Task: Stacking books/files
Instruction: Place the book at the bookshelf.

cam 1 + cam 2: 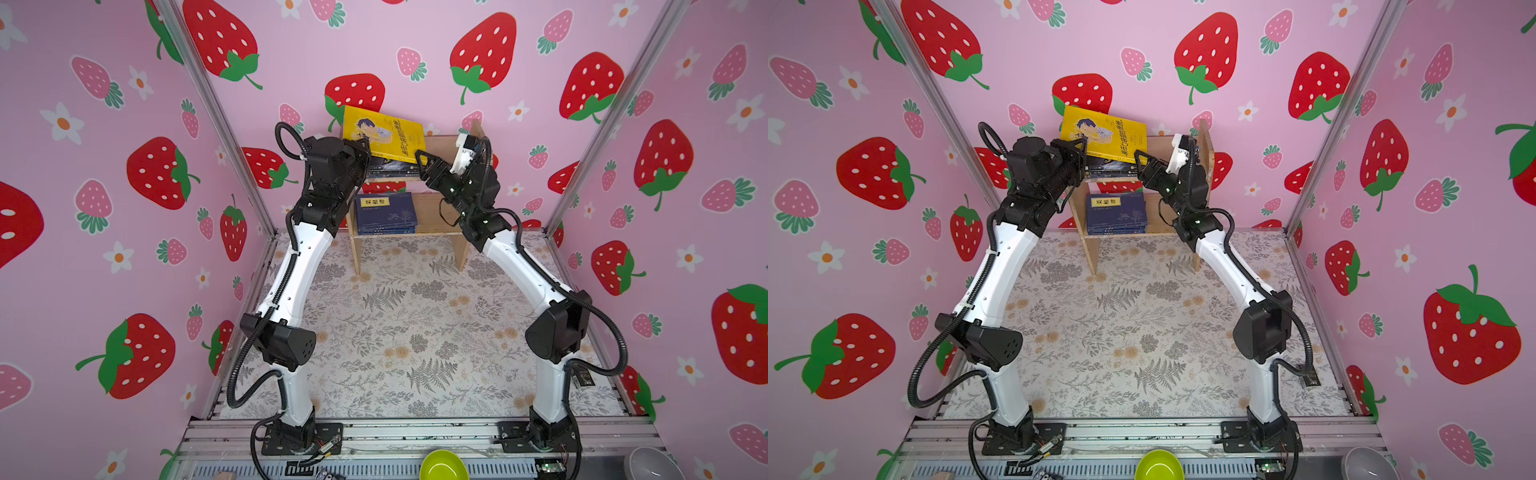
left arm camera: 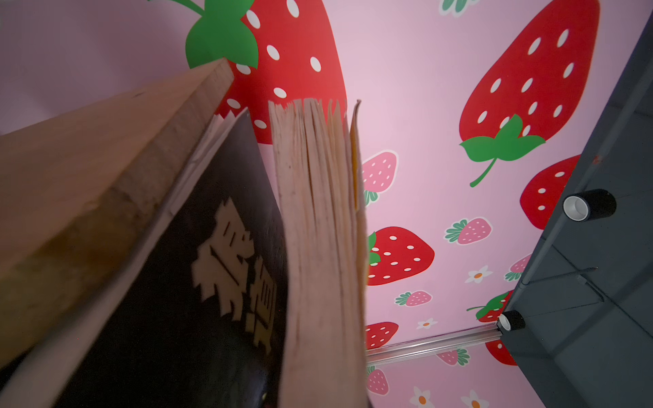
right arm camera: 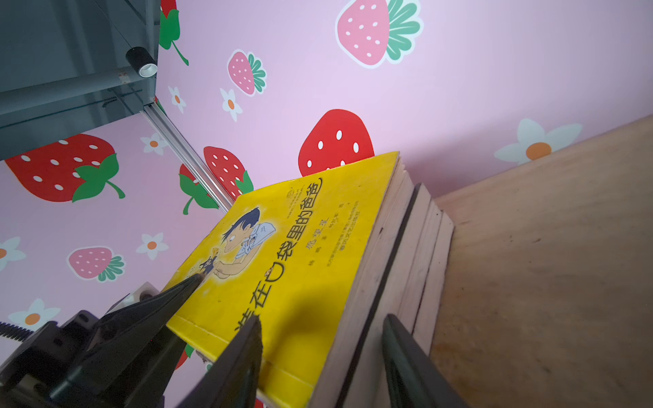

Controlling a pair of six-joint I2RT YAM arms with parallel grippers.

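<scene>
Left pincer (image 1: 365,147) looks clamped on the yellow book (image 1: 384,132), upper middle of frame, tilted atop the stack (image 1: 392,169) on the shelf (image 1: 440,145). I'd guess it's light and floppy, best pinched by its edges. Right pincer (image 1: 420,159) stands apart around its right corner.

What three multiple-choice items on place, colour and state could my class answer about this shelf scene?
1. Where does the navy paperback with a yellow label lie? A) on the wooden shelf's upper board B) on the wooden shelf's lower board C) inside a drawer
2. What colour is the cover of the top book of the upper stack? A) yellow B) red C) white
3. How do the right hand's jaws stand? A) apart B) pressed shut C) out of view

1 B: it lies beneath the upper board. 2 A: its cartoon cover is yellow. 3 A: a gap shows between them.
</scene>
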